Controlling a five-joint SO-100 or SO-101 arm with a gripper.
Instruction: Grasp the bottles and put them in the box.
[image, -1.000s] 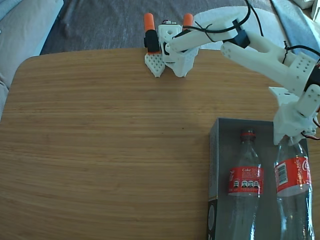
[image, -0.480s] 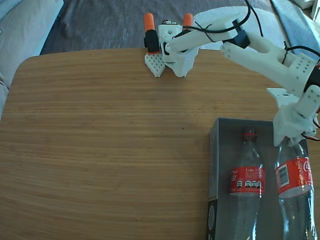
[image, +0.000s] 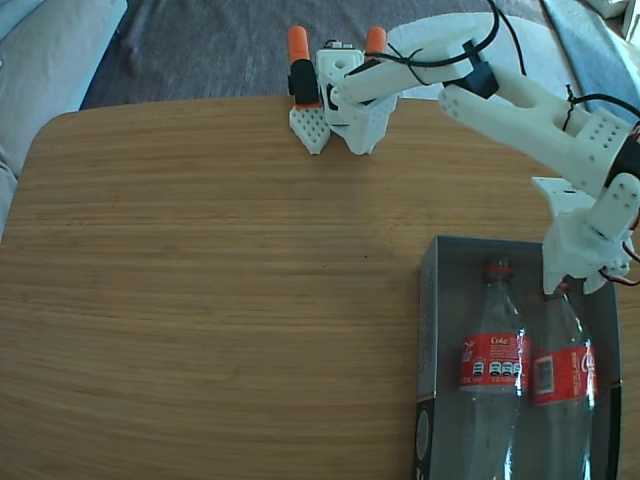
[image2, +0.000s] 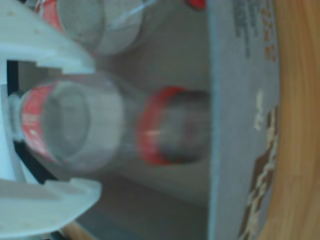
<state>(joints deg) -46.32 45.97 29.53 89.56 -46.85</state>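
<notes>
Two clear Coca-Cola bottles lie side by side in the dark grey-blue box (image: 428, 300), necks toward the far wall. The left bottle (image: 492, 360) rests flat. The right bottle (image: 562, 375) lies next to it, its neck under my gripper (image: 572, 287). In the wrist view my gripper (image2: 92, 127) is open. Its white fingers (image2: 55, 50) stand above and below the right bottle's (image2: 165, 125) shoulder, with gaps on both sides. That bottle is blurred. The other bottle (image2: 100, 25) shows at the top edge, and the box wall (image2: 240, 100) runs down the right.
The box sits at the right front of a wooden table (image: 200, 280), running off the lower edge of the fixed view. The arm's base (image: 345, 95), with orange clamps, stands at the far edge. Grey fabric lies beyond the table.
The right bottle, held tilted over the box's right wall before, has dropped left into the box beside the first one. The gripper has opened wider and let it go.
</notes>
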